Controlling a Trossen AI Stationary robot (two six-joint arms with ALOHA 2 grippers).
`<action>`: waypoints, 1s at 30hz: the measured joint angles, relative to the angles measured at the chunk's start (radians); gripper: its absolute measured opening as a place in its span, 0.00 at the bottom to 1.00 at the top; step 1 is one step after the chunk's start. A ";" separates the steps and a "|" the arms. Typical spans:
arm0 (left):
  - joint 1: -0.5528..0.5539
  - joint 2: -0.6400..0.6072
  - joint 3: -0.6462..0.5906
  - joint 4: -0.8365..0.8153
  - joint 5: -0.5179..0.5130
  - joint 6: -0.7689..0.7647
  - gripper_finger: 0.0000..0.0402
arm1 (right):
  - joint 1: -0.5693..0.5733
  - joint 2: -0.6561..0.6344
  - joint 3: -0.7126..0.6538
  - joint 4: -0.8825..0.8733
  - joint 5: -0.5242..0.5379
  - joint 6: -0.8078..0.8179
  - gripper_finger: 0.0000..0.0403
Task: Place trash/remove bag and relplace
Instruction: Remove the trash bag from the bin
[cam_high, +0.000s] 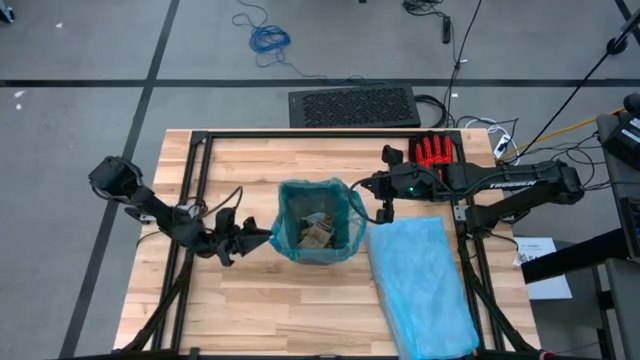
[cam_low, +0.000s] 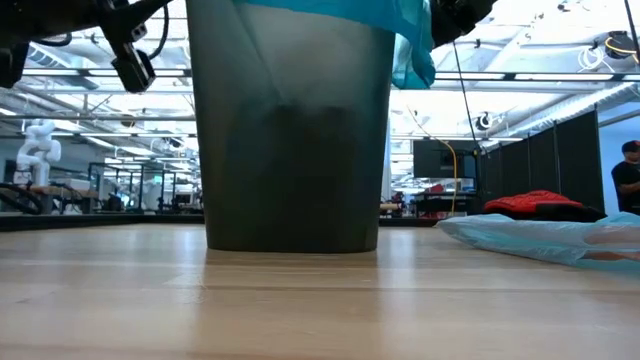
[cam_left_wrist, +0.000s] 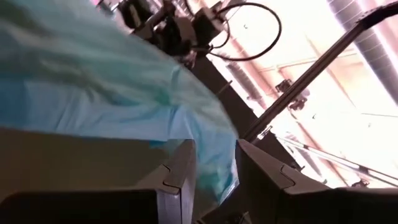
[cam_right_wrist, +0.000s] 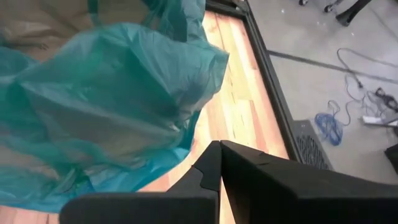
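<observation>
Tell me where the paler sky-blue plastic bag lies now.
In the high view the sky-blue plastic bag lies flat on the wooden table, on the right arm's side, beside the bin lined with the teal-green bag and below the red glove.

A robotics lab or industrial workshop: a wooden workbench (cam_high: 250, 300) on grey concrete floor, loose cables (cam_high: 268, 38) beyond the grippers, and, behind the table, a white robot arm (cam_low: 38, 150), exposed ceiling ducts and partition walls (cam_low: 560, 160).

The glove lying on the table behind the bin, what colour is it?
The glove is red with black stripes, clearest in the high view.
</observation>
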 joint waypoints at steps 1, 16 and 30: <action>0.000 -0.011 0.000 0.000 0.001 0.014 0.27 | 0.000 0.000 0.000 0.017 0.000 -0.007 0.00; 0.083 -0.179 0.000 -0.171 -0.005 0.077 0.15 | -0.306 0.024 0.000 0.087 -0.307 0.380 0.02; 0.157 -0.191 0.000 -0.173 0.079 0.072 0.06 | -0.453 0.282 0.000 0.340 -0.986 0.619 0.41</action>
